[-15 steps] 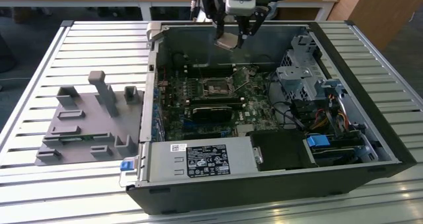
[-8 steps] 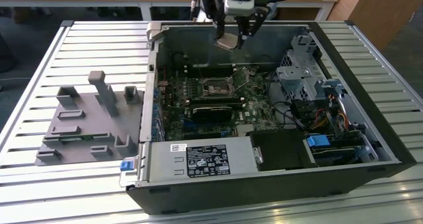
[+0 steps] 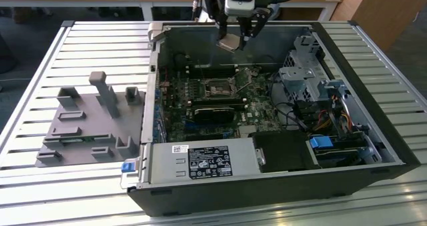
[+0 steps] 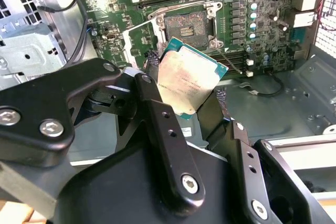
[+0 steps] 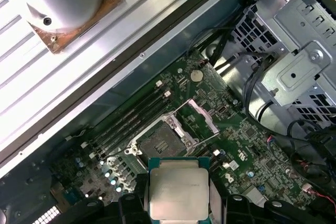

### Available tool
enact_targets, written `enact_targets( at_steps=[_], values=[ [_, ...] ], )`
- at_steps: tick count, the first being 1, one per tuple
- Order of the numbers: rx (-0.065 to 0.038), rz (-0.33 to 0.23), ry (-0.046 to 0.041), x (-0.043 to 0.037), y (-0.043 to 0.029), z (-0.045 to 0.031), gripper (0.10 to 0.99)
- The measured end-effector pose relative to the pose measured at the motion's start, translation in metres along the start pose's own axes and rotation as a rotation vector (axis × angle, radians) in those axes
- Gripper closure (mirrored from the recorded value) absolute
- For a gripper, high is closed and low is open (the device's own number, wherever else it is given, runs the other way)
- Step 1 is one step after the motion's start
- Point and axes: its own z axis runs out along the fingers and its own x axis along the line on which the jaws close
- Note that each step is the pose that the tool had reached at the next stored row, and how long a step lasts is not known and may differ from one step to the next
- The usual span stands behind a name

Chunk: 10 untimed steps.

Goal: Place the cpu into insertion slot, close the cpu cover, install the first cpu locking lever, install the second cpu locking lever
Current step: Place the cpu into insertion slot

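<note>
Here, my pincer [image 3: 234, 38] grips the cpu [image 3: 227, 43] by its edges, tilted, high above the open computer case [image 3: 267, 196]; below, the insertion slot [image 3: 217, 89] lies uncovered, its cpu cover [image 4: 140, 38] swung open.

No print can be read.

- cpu [image 4: 191, 85], clamped in the gripper [image 3: 233, 40]: faint engraved lines on its metal top in both wrist views, characters too small to make out.
- Power supply box [image 3: 167, 168], well apart from the gripper, nearer the camera in the exterior view: black label [image 3: 210, 162] with white marks and symbols, and a small white sticker [image 3: 181, 148] just beside it. Neither is legible.
</note>
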Motion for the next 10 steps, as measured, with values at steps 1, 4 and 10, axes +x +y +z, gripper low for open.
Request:
enact_targets(
  at_steps=[1,4,10],
  values=[
    [0.0,0.004,-0.0003,0.0,0.0,0.0001,0.545],
    [-0.001,0.016,-0.0012,0.0,0.0,0.0007,0.545],
    [-0.001,0.041,-0.0031,0.0004,0.0003,0.0016,0.545]
  ],
)
